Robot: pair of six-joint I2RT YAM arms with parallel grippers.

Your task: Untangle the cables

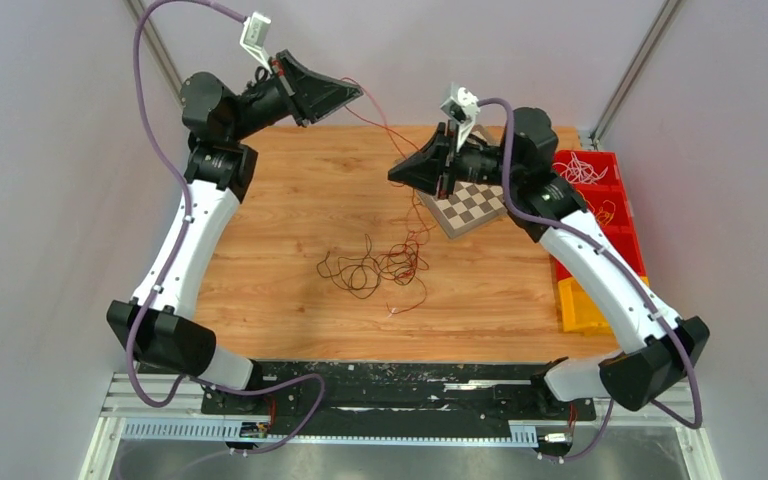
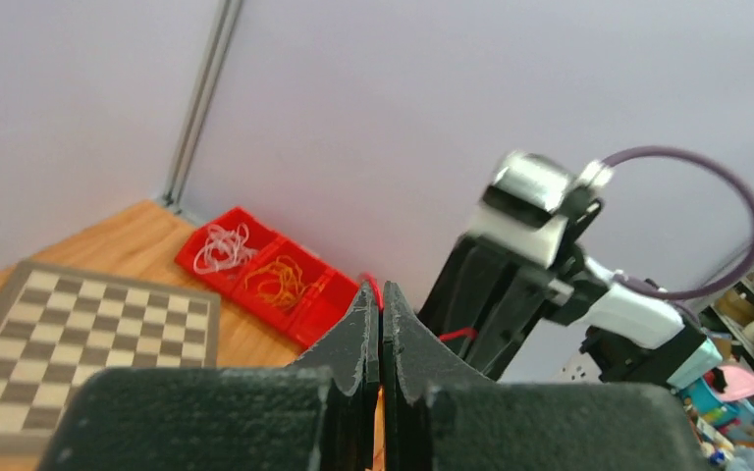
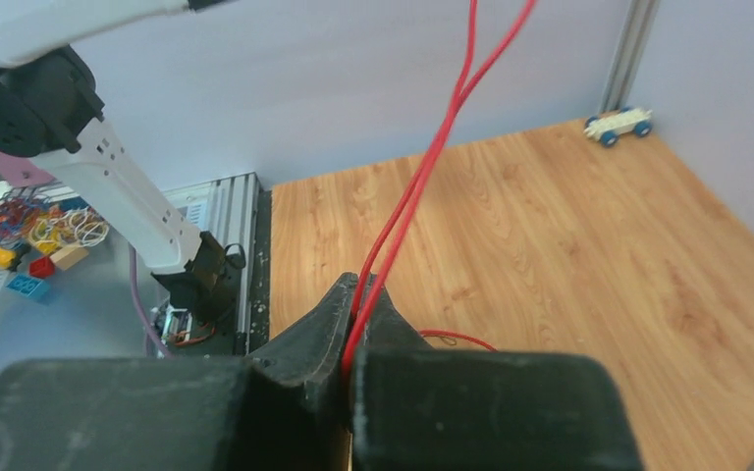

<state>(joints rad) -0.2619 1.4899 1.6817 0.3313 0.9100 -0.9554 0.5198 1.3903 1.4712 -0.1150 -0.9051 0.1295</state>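
wooden table (image 1: 280, 200) below, two grippers up high. right gripper (image 1: 392, 174) is pinched shut on two strands of one red cable (image 3: 422, 177). left gripper (image 1: 359, 93) is closed on its far end, contact hard to make out. one cable tangle (image 1: 375, 265) lies mid-table, with bare wood toward the left edge.

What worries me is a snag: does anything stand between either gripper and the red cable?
Nothing visible does. The right gripper and the left gripper are each shut on the red cable, which runs down to the tangle on the table.
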